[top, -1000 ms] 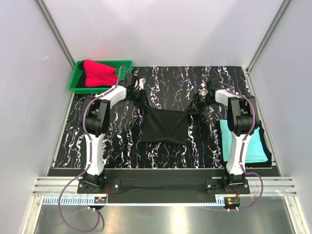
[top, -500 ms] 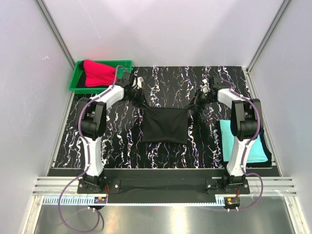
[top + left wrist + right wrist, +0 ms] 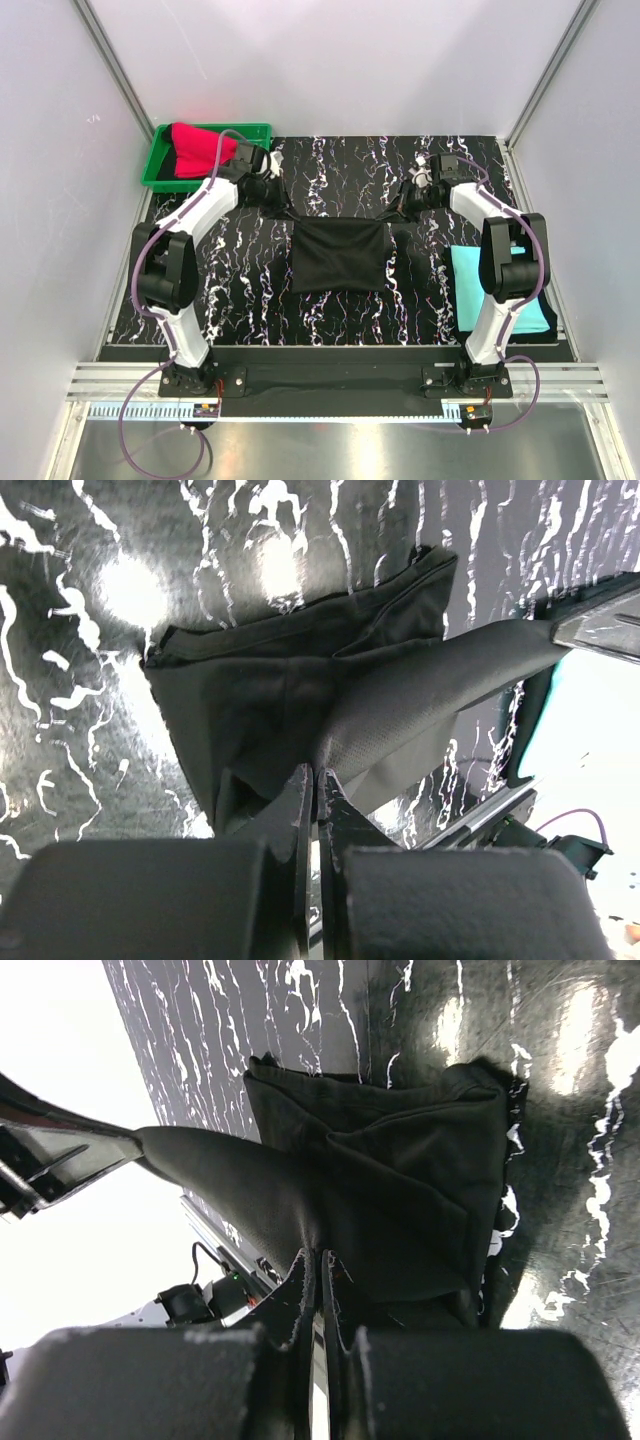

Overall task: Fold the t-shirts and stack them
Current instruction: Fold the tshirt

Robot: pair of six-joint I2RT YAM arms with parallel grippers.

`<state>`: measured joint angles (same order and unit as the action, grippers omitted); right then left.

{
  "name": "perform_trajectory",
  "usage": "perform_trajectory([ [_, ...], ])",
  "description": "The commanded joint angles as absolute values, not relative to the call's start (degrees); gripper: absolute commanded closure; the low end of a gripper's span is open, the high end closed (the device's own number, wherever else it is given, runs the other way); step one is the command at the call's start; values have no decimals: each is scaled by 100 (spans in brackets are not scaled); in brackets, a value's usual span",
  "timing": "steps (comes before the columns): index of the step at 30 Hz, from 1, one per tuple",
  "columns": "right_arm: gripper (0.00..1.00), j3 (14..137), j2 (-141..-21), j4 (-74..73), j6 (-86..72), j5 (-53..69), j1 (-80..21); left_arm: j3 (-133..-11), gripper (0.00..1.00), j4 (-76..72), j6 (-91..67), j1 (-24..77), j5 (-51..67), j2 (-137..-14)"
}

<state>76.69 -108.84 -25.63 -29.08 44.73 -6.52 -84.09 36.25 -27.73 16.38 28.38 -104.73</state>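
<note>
left pincer [image 3: 312, 780]: fingers pressed together, clamped on a fold of the black shirt [image 3: 280, 700]. the cloth rises off the surface [image 3: 90, 740] into the tips as a taut ridge. right pincer [image 3: 320, 1258]: same, fingers together w/ a pinch of the black shirt [image 3: 400, 1180] between them, cloth drawn up to the tips.

from above, the left pincer [image 3: 272, 192] sits at the shirt's far-left corner and the right pincer [image 3: 408, 203] at its far-right corner. both arms reach fwd over the surface [image 3: 240, 290], w/ the shirt's far edge strung between them. the rest of the black shirt [image 3: 340, 255] lies flat as a rough rectangle, mid surface, between the 2 arms.

count: 2 pincers, both gripping. more than 3 shirts: 1 turquoise, 1 red, the rest black. 1 tray.

turquoise shirt [image 3: 500, 290]: folded flat at the right edge of the surface, well apart from the held black one, partly covered by the right arm.

tray [image 3: 256, 128]: green, at the far-left corner of the surface. seen in it, the red shirt [image 3: 198, 148], bunched up, not flat, w/ black cloth under it. the left arm passes just beside the tray's near-right corner.
</note>
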Motion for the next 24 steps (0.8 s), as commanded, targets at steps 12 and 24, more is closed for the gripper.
perform_trajectory([
  [12, 98, 9131, -11969, -2637, -3094, 4421, -730, -8947, 100, 3806, -2602, 1398, 2041, -11206],
  [24, 94, 9659, -12823, -2663, -3032, 4333, -738, -9703, 100, 4069, -2409, 1345, 1829, -12120],
])
